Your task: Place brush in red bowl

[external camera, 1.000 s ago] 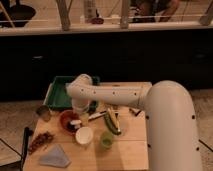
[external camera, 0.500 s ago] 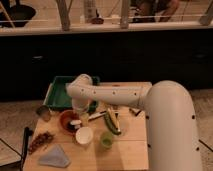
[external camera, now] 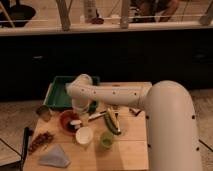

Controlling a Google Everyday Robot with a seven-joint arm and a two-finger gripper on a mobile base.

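Note:
The red bowl (external camera: 66,120) sits at the left of the wooden table (external camera: 130,150), in front of the green tray. My gripper (external camera: 78,116) points down over the bowl's right rim, at the end of the white arm (external camera: 107,94) that reaches in from the right. A small white and dark thing, probably the brush (external camera: 75,123), lies at that rim right below the gripper. I cannot tell whether the gripper holds it.
A white bowl (external camera: 84,135) and a green cup (external camera: 106,139) stand just in front of the red bowl. A green tray (external camera: 59,95) is behind it. A metal cup (external camera: 43,112), a brown item (external camera: 40,141), a grey cloth (external camera: 53,156) and green vegetables (external camera: 112,121) lie around.

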